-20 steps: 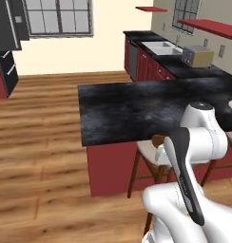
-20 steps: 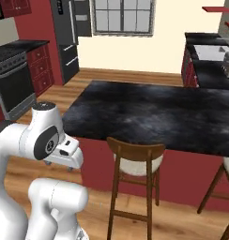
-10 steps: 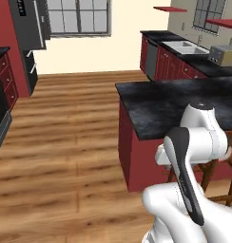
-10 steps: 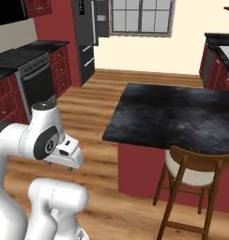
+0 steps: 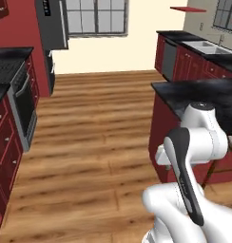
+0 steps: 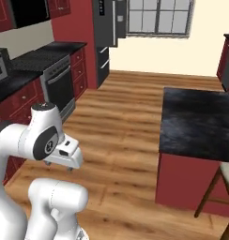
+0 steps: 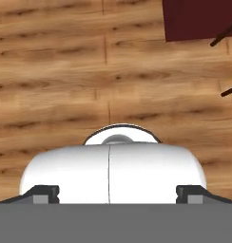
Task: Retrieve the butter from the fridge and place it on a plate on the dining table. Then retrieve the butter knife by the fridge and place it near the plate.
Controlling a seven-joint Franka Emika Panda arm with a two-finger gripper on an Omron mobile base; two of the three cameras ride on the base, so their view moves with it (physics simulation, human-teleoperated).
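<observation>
A plank floor (image 5: 94, 142) of warm brown wood runs from the near edge back to the pale wall under the window. On it stands the dining table (image 6: 201, 124), a black marble-look slab on a dark red base, its top bare in the part that shows. A wooden chair (image 6: 219, 187) stands on the floor just beside the table's near end (its pale seat tucks partly under the slab). Along the left wall a black counter (image 6: 39, 58) tops the red cabinets (image 5: 6, 147), which rest on the floor too. The hand view looks straight down at the planks (image 7: 65, 71), with a corner of the table's red base (image 7: 198, 19) at the top right.
</observation>
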